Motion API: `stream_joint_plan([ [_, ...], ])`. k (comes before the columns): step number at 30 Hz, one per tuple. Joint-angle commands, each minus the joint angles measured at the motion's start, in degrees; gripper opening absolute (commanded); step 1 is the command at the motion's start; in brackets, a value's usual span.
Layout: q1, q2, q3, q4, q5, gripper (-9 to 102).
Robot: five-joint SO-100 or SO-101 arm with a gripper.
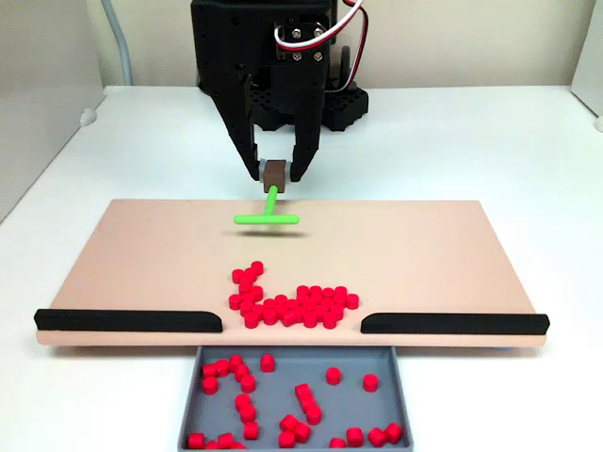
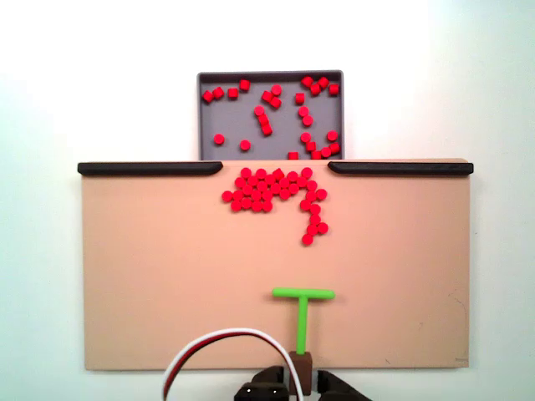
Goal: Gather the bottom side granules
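Granules (image 1: 290, 306) well beyond claw (image 1: 274, 175) (probably clamped)

Bright, even light from overhead washes the white table (image 2: 100, 75) almost blank in both fixed views, leaving only a soft shadow under the green stick (image 1: 268, 217) on the tan board (image 1: 141, 254), with everything slightly soft and grainy.

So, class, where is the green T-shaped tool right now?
In both fixed views the green tool hangs from the gripper, over the board, away from the granules.
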Motion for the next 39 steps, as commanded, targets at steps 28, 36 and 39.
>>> stream_joint_plan([
  [28, 1.49, -7.12, -4.31, -2.81, -3.43, 0],
  [36, 1.49, -10.2, -6.86, -2.81, -3.43, 0],
  [39, 1.49, -11.78, -8.17, -2.81, -3.52, 0],
])
